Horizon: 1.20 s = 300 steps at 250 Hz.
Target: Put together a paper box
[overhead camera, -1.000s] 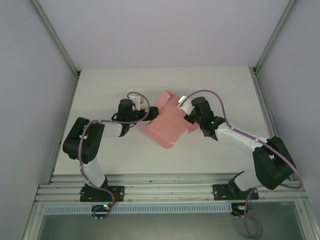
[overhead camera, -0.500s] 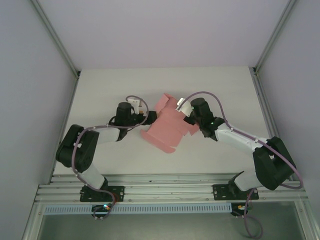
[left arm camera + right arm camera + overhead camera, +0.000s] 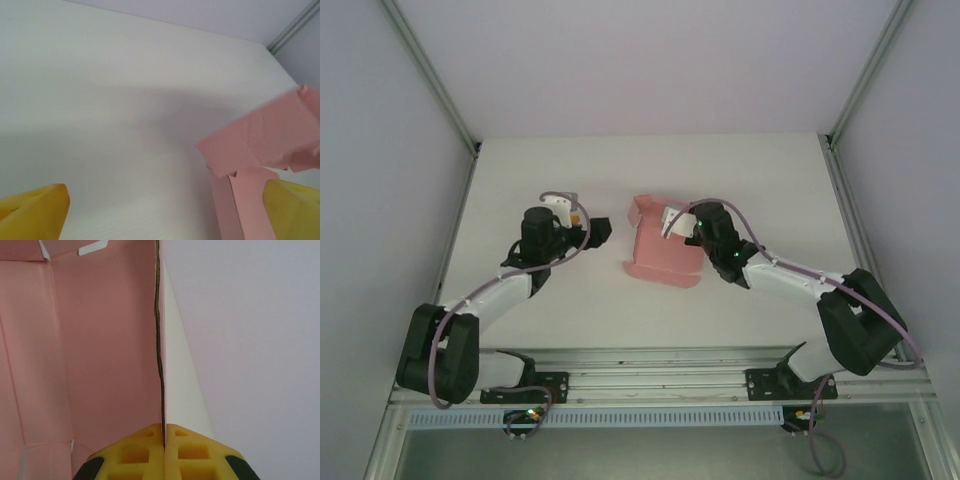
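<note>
White bench [image 3: 520, 180] between pale walls, seen from above: the pink paper box [image 3: 660, 255], partly folded up, sits near its middle. The right claw [image 3: 683, 225] is pressed together on a wall at the box's right side, pinching the thin card. Its wrist camera shows the card running edge-on down between the two yellow pads [image 3: 135, 452], pink inside to the left. The left claw [image 3: 600, 232] hangs near the box, apart from it, yellow fingers [image 3: 35, 212] spread wide, with the box's flaps [image 3: 265, 135] ahead at the right.
</note>
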Each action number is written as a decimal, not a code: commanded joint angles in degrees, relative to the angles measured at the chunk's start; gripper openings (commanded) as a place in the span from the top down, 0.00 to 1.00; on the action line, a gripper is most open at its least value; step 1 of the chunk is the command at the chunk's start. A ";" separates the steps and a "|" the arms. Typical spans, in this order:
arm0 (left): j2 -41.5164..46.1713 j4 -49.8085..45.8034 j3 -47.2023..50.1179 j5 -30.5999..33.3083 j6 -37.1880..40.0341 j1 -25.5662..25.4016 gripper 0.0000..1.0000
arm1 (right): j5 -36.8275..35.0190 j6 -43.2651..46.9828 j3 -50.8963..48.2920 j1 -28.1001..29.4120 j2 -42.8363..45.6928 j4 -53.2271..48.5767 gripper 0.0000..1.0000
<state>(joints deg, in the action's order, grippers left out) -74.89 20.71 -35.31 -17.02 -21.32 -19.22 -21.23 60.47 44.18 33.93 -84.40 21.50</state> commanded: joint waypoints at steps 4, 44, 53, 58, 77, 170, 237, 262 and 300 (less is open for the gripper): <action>-1.75 -4.01 -3.10 0.65 2.08 1.99 0.00 | -2.53 9.13 -1.76 1.92 -3.27 8.89 1.00; -8.99 -1.06 -5.69 -7.39 2.97 3.58 0.03 | -3.64 7.83 -2.28 2.85 -7.09 12.50 1.00; -11.00 -0.68 -6.61 -9.75 3.13 3.59 0.04 | -3.64 6.54 -1.73 2.95 -7.58 11.66 1.00; -12.08 -0.46 -7.14 -11.02 3.06 3.58 0.05 | -3.60 5.87 -1.23 2.88 -7.81 10.53 1.00; -15.18 1.00 -7.89 -14.86 2.30 3.47 0.05 | -3.55 3.22 0.64 2.75 -8.35 7.10 1.00; -20.21 16.99 -2.46 -26.17 -6.85 -0.40 0.00 | 0.22 -6.38 2.60 -0.34 -1.29 1.56 1.00; -23.14 21.39 -3.93 -27.90 -8.74 -1.78 0.08 | 5.04 -11.68 1.34 -1.82 5.97 -4.07 1.00; -23.52 21.26 -4.63 -27.88 -8.33 -2.22 0.21 | 6.64 -12.14 0.71 -1.83 7.09 -4.71 1.00; -24.55 27.76 -4.11 -30.36 -11.67 -1.97 0.56 | 7.59 -13.08 0.47 -2.23 7.49 -5.70 1.00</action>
<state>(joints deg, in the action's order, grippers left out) -98.30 41.06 -38.52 -44.07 -30.20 -21.04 -15.99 50.00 45.47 32.23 -78.24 17.52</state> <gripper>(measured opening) 0.504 0.039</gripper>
